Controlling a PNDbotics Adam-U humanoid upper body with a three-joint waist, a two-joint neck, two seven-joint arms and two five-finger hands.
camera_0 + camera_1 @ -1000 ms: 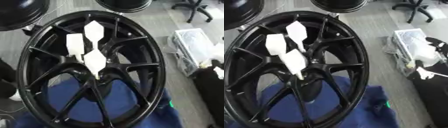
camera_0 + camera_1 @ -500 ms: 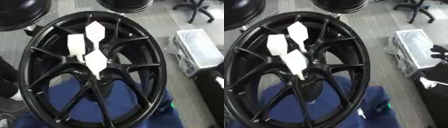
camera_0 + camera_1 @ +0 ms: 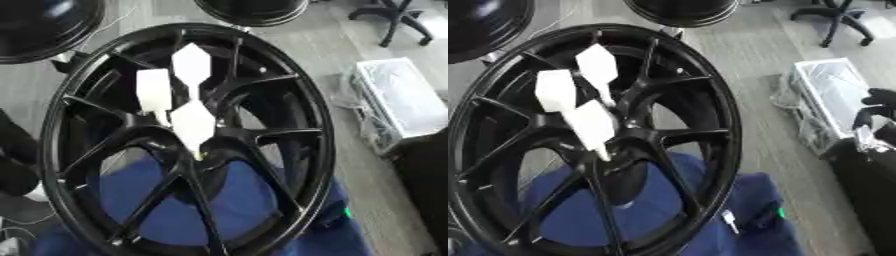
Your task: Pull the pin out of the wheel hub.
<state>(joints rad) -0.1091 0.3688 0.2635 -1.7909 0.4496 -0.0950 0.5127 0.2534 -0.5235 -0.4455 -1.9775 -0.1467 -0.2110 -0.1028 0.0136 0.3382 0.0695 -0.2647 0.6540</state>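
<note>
A big black wheel (image 3: 188, 140) lies flat on a blue cloth (image 3: 236, 200). Three white pins with flat heads stand around its hub (image 3: 199, 150): a pointed one (image 3: 191, 65) at the back, a rectangular one (image 3: 154, 91) on the left, and a pointed one (image 3: 192, 122) nearest the centre. My right hand (image 3: 877, 105) shows only as dark fingers at the far right edge of the right eye view, well away from the wheel, beside a plastic box. Nothing touches the pins. My left hand shows in neither view.
A clear plastic box (image 3: 402, 100) with bagged contents stands on the floor to the right of the wheel. Two more black wheels (image 3: 44, 25) (image 3: 254, 7) lie beyond it, and an office chair base (image 3: 398, 20) stands at the back right. A dark shape (image 3: 16, 165) sits at the left edge.
My right hand has drawn back to the right, from over the plastic box to the picture's edge. The wheel and the three pins have not moved.
</note>
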